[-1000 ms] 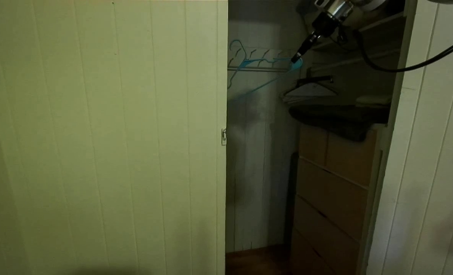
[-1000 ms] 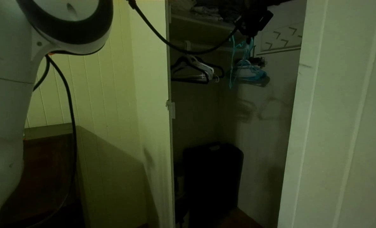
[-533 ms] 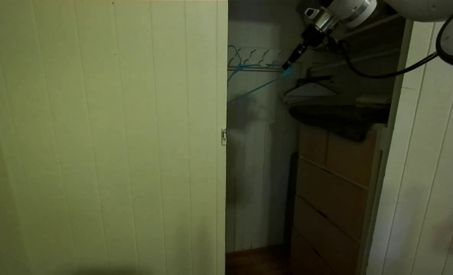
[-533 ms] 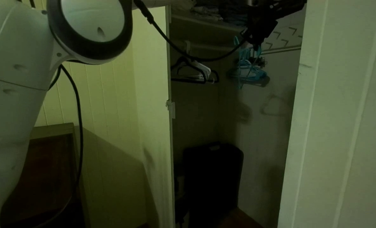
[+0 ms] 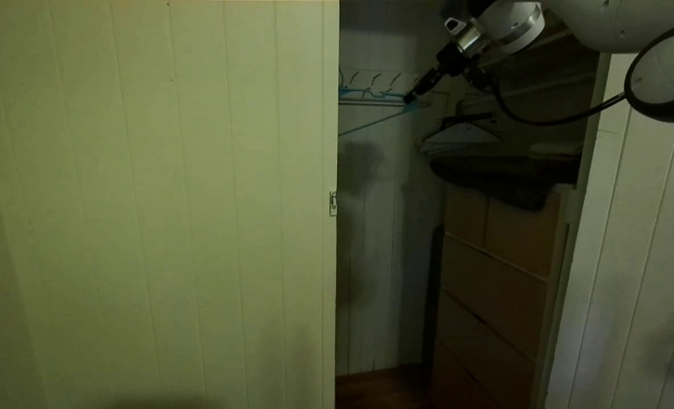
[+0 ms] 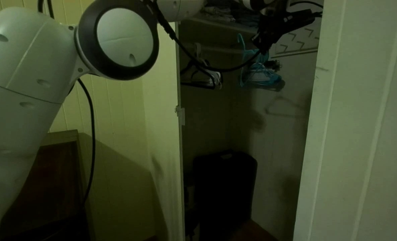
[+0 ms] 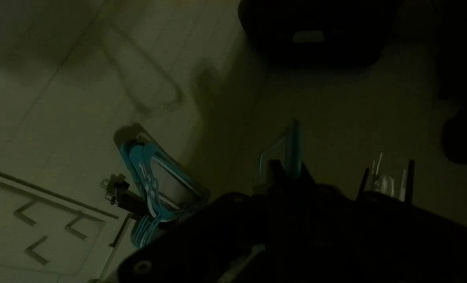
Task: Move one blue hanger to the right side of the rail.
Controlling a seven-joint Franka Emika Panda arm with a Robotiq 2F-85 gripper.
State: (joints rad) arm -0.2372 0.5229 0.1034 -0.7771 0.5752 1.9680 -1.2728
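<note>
My gripper [image 5: 409, 99] is shut on one end of a blue hanger [image 5: 373, 121]. The hanger's far part is hidden behind the door in that exterior view. In an exterior view the held hanger's hook [image 6: 240, 39] points up, left of the gripper [image 6: 264, 53]. In the wrist view the dim fingertips [image 7: 290, 171] pinch the blue hanger [image 7: 294, 147]. More blue hangers [image 6: 263, 79] hang in a bunch below the gripper; they show in the wrist view [image 7: 148, 173], left of it. A pale strip [image 6: 223, 49] under the shelf may be the rail; its rod is too dark to tell.
Black and white hangers [image 6: 206, 75] hang left of the blue bunch, with the arm's cable in front. A hook rack [image 6: 298, 40] is on the wall. A door [image 5: 200, 199], a chest of drawers [image 5: 495, 284] and a dark suitcase [image 6: 223, 190] stand around.
The gripper and held hanger have moved left and slightly down in an exterior view, hook passing behind the door edge. The arm reaches farther in. The black and white hangers have shifted left.
</note>
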